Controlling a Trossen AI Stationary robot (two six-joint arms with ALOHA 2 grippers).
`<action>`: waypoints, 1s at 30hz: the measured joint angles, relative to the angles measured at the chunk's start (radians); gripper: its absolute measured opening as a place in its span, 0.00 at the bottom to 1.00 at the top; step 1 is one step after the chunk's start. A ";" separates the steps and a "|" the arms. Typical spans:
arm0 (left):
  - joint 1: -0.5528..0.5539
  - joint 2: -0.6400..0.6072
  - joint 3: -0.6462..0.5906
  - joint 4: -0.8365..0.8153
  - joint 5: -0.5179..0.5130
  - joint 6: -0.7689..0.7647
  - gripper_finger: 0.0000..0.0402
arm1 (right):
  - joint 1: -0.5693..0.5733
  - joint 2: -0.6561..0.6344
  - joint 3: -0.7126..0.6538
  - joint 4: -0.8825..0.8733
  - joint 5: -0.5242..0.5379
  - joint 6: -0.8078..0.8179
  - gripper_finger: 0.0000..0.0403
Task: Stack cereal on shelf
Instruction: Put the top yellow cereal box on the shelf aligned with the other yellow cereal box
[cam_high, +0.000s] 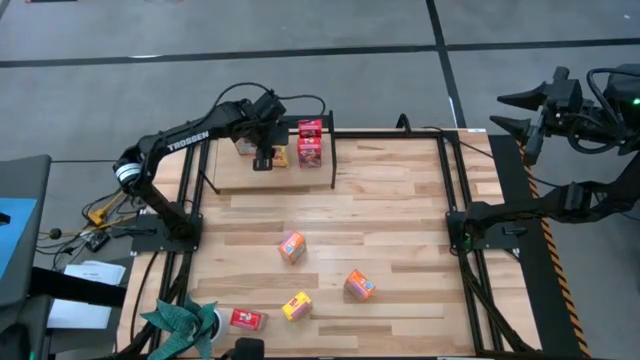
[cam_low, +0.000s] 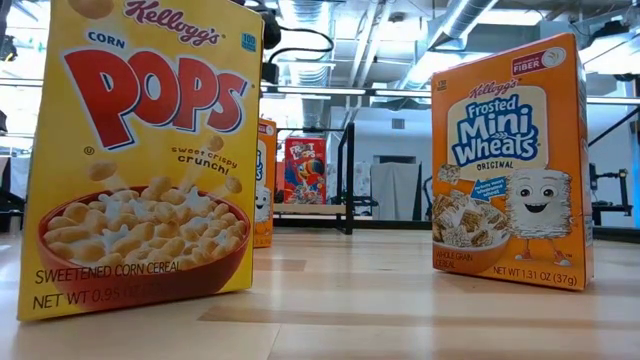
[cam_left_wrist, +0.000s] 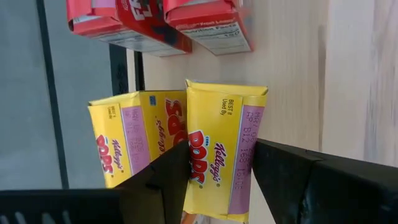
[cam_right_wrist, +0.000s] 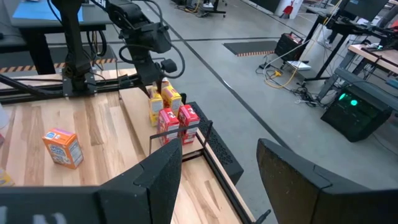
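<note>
The left gripper (cam_high: 263, 160) is over the shelf (cam_high: 230, 178) at the far left of the tabletop (cam_high: 400, 230). Its fingers (cam_left_wrist: 163, 182) are closed on a yellow Corn Pops box (cam_left_wrist: 222, 149), one finger on each side. A second yellow Corn Pops box (cam_left_wrist: 140, 134) sits just beside the held one, touching it or nearly so. Two red cereal boxes (cam_high: 310, 143) stand on the shelf next to these, one behind the other as seen from above. An orange box (cam_high: 245, 147) shows partly under the left arm, also on the shelf.

The right gripper (cam_right_wrist: 217, 177) hangs well off the right side of the tabletop, over the floor. Its fingers stand apart and hold nothing.

Loose boxes on the tabletop, well apart from the shelf:
- an orange box (cam_high: 291, 246) near the middle;
- an orange box (cam_high: 359, 285) to its right and nearer the front edge;
- a yellow box (cam_high: 297, 305) near the front edge;
- a red box (cam_high: 247, 319) lying at the front left.

From table height, the yellow Corn Pops box (cam_low: 140, 150) and an orange Frosted Mini Wheats box (cam_low: 510, 165) stand upright in the foreground. A green crumpled item (cam_high: 183, 320) lies at the front left corner.
</note>
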 joint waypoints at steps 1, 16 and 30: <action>0.000 0.000 0.000 0.000 0.000 -0.005 0.39 | 0.000 0.000 0.000 0.000 0.000 0.000 0.58; 0.000 0.004 -0.001 0.001 -0.020 -0.050 0.39 | 0.000 0.000 0.000 0.000 0.000 -0.008 0.58; 0.001 0.004 -0.002 0.003 -0.029 -0.080 0.39 | 0.000 0.000 0.000 0.000 0.000 -0.009 0.58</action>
